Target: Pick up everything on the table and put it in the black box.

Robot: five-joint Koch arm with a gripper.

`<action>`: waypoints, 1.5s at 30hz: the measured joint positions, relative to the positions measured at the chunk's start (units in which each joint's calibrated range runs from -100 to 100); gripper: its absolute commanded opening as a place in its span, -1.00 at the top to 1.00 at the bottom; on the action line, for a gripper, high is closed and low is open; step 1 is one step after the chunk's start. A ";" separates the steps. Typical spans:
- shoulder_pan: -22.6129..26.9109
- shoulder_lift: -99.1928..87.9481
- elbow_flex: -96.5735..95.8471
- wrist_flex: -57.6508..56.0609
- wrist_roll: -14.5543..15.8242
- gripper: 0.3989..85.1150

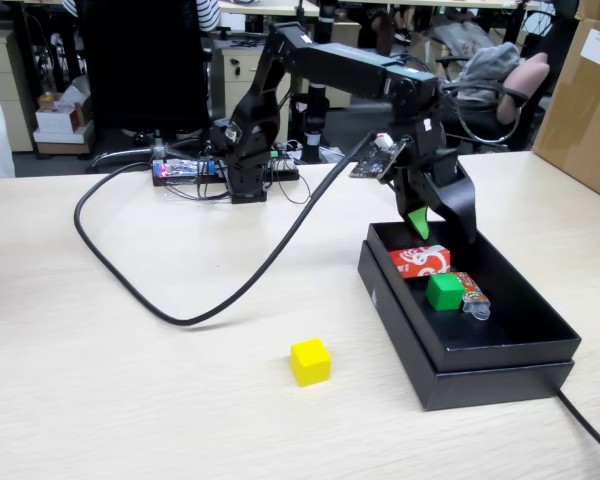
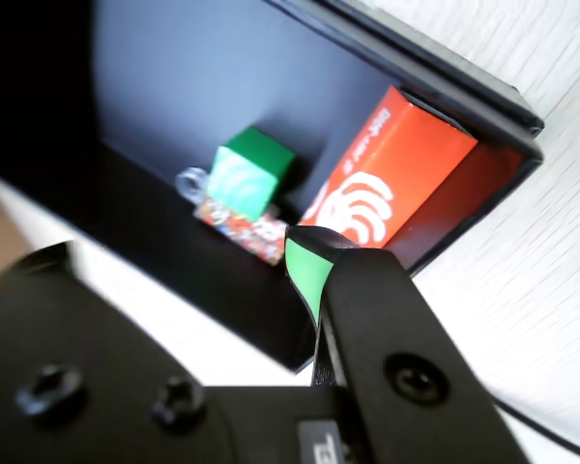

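My gripper [image 1: 443,232] hangs open over the back end of the black box [image 1: 480,385], a green pad on one finger, nothing between the jaws. Inside the box lie the red block with white swirls [image 1: 420,261] and the green cube [image 1: 443,291]. The yellow cube [image 1: 310,361] sits on the table [image 1: 130,380], left of the box. In the wrist view my gripper [image 2: 184,256] stands above the box's near wall; the green cube [image 2: 251,172] and the red block [image 2: 391,174] lie beyond it inside the black box [image 2: 435,68].
A small patterned tube [image 1: 472,295] [image 2: 242,224] lies beside the green cube in the box. A thick black cable [image 1: 180,310] loops across the table from the arm's base [image 1: 245,170]. A cardboard carton [image 1: 585,100] stands at the right edge.
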State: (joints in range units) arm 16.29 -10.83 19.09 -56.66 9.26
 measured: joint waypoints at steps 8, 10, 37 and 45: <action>-6.84 -8.36 -1.28 -1.81 -0.93 -0.16; -9.43 -7.85 -2.83 -1.81 -1.61 -0.16; -17.83 26.35 11.14 -1.56 -4.15 -0.11; -17.83 29.64 11.23 -0.16 -4.35 -0.11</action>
State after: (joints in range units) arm -1.54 18.81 30.32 -56.83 4.91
